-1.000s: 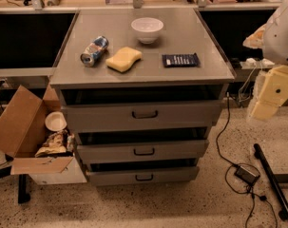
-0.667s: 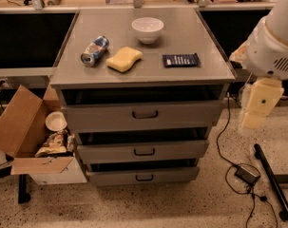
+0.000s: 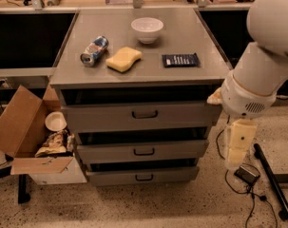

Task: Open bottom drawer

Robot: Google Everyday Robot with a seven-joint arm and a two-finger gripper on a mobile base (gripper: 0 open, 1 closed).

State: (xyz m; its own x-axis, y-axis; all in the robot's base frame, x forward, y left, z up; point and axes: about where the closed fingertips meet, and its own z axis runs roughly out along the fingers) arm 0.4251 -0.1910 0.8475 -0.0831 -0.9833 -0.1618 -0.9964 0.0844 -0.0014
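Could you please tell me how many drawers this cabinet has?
3, stacked: top drawer, middle drawer beneath it, bottom drawer lowest; none seems hidden. The gripper hangs right of them.

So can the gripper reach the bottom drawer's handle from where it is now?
Probably yes: the gripper hangs right of the cabinet, and nothing stands before the handle of the bottom drawer, though it must come round to the front.

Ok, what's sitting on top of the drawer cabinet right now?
On the cabinet top: a white bowl, a can on its side, a yellow sponge and a dark packet. Nothing covers them. The tool hangs right of the cabinet, clear of the bottom drawer.
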